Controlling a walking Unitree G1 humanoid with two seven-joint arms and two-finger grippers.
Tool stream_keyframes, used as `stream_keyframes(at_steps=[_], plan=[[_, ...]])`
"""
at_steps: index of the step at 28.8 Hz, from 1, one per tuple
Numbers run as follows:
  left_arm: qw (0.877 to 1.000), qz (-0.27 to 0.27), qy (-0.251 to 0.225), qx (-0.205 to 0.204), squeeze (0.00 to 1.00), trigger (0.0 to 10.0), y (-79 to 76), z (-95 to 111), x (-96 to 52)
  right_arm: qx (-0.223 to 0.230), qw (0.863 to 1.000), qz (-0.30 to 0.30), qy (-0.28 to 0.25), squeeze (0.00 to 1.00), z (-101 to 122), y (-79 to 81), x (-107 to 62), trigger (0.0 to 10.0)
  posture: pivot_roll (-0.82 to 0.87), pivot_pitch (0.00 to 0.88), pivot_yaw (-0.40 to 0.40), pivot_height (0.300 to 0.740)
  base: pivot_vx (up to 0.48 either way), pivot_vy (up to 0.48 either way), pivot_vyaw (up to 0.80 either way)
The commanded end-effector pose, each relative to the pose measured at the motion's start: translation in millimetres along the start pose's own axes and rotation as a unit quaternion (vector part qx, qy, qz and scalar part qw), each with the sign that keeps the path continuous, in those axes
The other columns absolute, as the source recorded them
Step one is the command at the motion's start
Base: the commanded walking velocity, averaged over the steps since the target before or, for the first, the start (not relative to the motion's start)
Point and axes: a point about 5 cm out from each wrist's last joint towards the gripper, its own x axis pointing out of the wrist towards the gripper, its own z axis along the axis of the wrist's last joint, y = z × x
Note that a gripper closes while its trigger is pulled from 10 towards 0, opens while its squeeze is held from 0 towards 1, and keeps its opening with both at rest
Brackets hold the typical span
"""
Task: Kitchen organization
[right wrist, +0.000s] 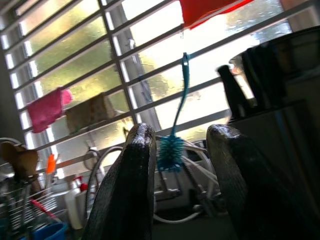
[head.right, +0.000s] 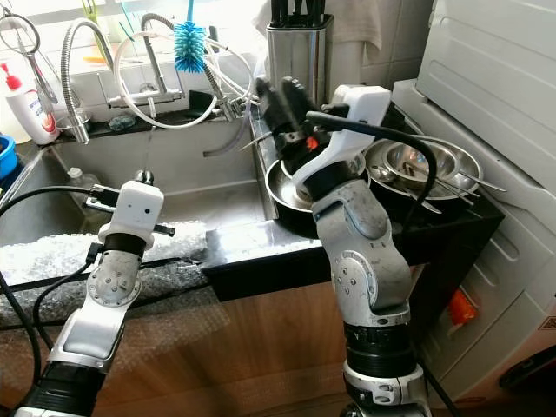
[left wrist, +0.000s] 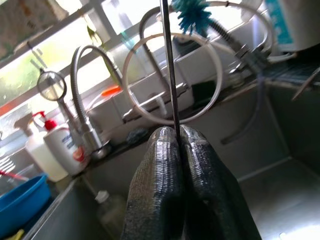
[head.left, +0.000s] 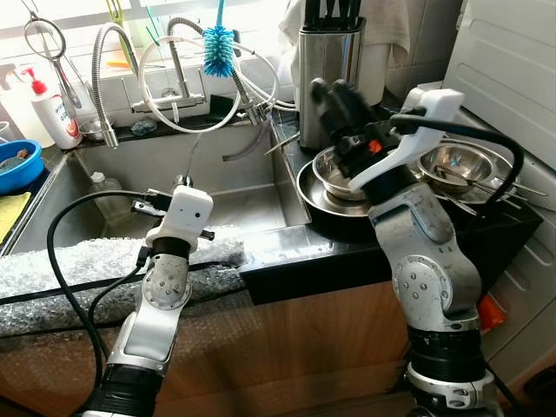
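Left wrist view shows our left gripper (left wrist: 176, 145) pressed together over the steel sink (head.left: 130, 204). Our right gripper (right wrist: 177, 150) hangs with fingers apart above the small steel bowl (head.left: 334, 178) nested in the black pan (head.left: 306, 187) on the dark table (head.left: 287, 252) — nothing held. We could clip the stacked rims coming down — the steel knife block (head.left: 328, 56) stands near.

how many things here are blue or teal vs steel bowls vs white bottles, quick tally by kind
blue or teal things: 2, the bottle brush and the blue tub
steel bowls: 2, one in the black pan, one on the right
white bottles: 2, the red-capped bottle and the pale pump bottle beside it
total: 6
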Motion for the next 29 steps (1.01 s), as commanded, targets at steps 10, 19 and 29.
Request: stream_keyframes(at_steps=[10, 19, 29], plan=[[0.984, 0.065, 0.051, -0.157, 0.0, 10.0, 15.3, -15, 0.1, -0.132, 0.973, -0.113, 0.151, 0.0, -83, -41.1, -91.5, 10.0, 0.0, 0.0, 0.09, 0.74, 0.0, 0.0, 0.0], [0.962, 0.079, 0.055, -0.255, 0.0, 10.0, 13.0, -16, 13.2, -0.159, 0.942, -0.133, 0.263, 0.0, -132, -47.6, -143.6, 10.0, 0.0, 0.0, 0.09, 0.74, 0.0, 0.0, 0.0], [0.958, 0.067, 0.059, -0.274, 0.0, 10.0, 6.2, -15, 28.6, -0.142, 0.907, -0.166, 0.36, 0.0, -175, -49.6, -200.8, 10.0, -0.01, 0.0, 0.099, 0.74, 0.0, 0.0, 0.0]])
